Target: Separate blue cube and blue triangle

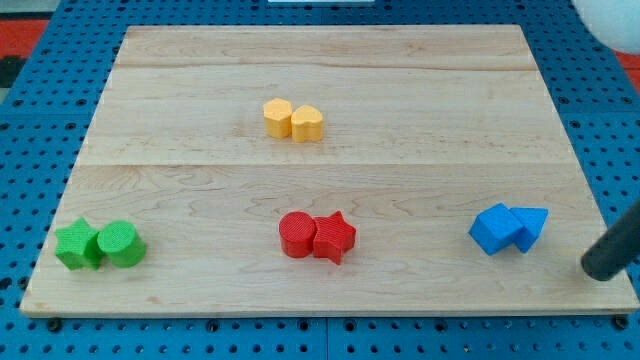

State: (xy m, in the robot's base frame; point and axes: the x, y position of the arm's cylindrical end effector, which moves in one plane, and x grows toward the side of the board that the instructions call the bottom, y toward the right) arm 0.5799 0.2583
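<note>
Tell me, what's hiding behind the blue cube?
Touching the blue cube on its right, partly behind it, is the blue triangle. Its left side is covered. My tip sits farther right.

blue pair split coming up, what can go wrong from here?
1. The blue cube and blue triangle touch, so a push from my tip, at the triangle's lower right, would likely shove both together.
2. The pair sits near the wooden board's right edge; a stray push might slide the triangle off.
3. A long leftward push could drive the cube toward the red star.
</note>
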